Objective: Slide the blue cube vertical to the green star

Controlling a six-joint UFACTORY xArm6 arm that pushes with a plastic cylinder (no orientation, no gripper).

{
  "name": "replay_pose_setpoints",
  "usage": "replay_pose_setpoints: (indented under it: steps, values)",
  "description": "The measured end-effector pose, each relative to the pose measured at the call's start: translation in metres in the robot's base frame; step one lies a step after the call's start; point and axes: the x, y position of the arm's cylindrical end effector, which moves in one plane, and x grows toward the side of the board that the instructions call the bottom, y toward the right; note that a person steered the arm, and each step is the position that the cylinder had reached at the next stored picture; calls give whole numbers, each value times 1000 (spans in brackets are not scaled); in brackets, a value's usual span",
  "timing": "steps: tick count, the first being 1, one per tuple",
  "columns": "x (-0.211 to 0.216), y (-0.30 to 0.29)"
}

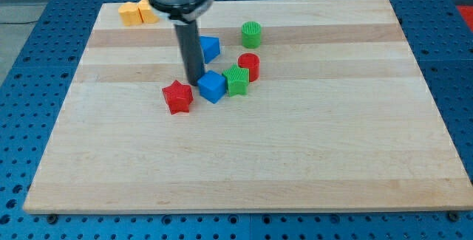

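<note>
The blue cube (212, 86) sits near the board's middle, touching the green star (236, 80) on its right. My tip (194, 83) is at the cube's upper left edge, touching or almost touching it. The dark rod rises from there toward the view's top. A red star (177, 97) lies just left of the cube and below-left of my tip.
A red cylinder (249, 66) stands just above-right of the green star. A second blue block (210, 48) sits behind the rod. A green cylinder (251, 34) is farther up. Two yellow-orange blocks (138, 12) sit at the top left corner of the wooden board (295, 151).
</note>
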Motion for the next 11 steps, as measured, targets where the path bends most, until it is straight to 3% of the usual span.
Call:
replay_pose_setpoints:
  steps: [5, 8, 11]
  values:
    - [21, 41]
    - [79, 41]
    - [77, 69]
